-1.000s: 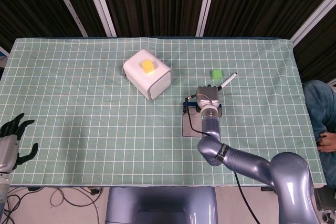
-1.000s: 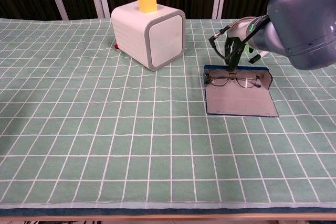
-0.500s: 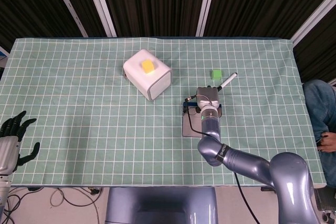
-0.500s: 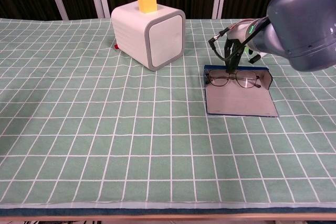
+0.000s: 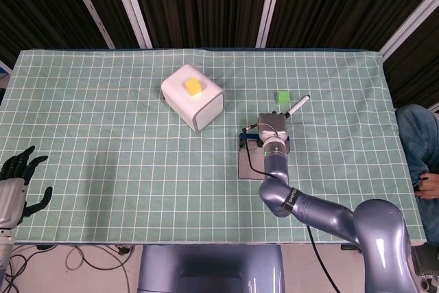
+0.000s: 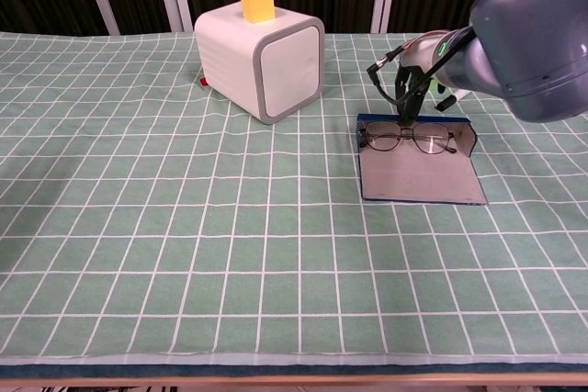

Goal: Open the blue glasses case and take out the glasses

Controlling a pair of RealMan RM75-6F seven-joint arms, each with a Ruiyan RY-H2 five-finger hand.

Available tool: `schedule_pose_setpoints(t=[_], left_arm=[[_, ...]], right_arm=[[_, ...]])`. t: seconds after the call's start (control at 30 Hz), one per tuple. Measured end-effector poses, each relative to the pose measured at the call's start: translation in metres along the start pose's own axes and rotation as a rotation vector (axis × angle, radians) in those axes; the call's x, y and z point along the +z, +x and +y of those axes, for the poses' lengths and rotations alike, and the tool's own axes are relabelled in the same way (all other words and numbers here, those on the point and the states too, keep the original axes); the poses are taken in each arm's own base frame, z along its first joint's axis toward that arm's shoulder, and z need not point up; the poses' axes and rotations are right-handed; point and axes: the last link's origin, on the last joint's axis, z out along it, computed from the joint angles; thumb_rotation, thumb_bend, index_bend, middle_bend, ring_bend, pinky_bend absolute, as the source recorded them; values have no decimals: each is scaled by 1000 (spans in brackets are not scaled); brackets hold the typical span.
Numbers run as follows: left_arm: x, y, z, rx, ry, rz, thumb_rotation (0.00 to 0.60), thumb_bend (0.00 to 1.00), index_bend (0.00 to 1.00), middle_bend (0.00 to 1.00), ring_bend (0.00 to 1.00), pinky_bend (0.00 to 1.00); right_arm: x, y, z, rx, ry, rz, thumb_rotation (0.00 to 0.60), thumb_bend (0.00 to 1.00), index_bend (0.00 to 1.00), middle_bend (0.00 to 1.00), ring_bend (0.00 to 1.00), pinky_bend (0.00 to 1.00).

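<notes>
Right hand (image 6: 411, 87) poised just above glasses (image 6: 408, 139) in open blue glasses case (image 6: 420, 175), fingers pointing down, grasp undeterminable; frames run crosswise; left hand (image 5: 17, 182) open, far off

Glasses (image 6: 409, 138) in open case (image 6: 421, 176); box (image 6: 261, 57) left.

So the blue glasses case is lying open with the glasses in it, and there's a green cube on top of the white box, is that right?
Not quite. The cube on the white box is yellow, as the chest view shows. The glasses case does lie open with the glasses in it.
</notes>
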Motion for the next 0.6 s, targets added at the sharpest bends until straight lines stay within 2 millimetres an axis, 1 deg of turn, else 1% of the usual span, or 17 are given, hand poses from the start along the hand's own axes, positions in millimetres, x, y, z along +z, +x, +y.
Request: schedule_pose_setpoints(t=[0.47,0.6], left_arm=[[0,0,0,-4,5,-7,600,380,158,0,0,0],[0,0,-1,-5,5,-8,600,380,158,0,0,0]], right_arm=[[1,-1,3,0,-6,-5,600,398,516,465,202,212],[1,-2,4,-1,-7,-8,600,412,521,470,209,212]])
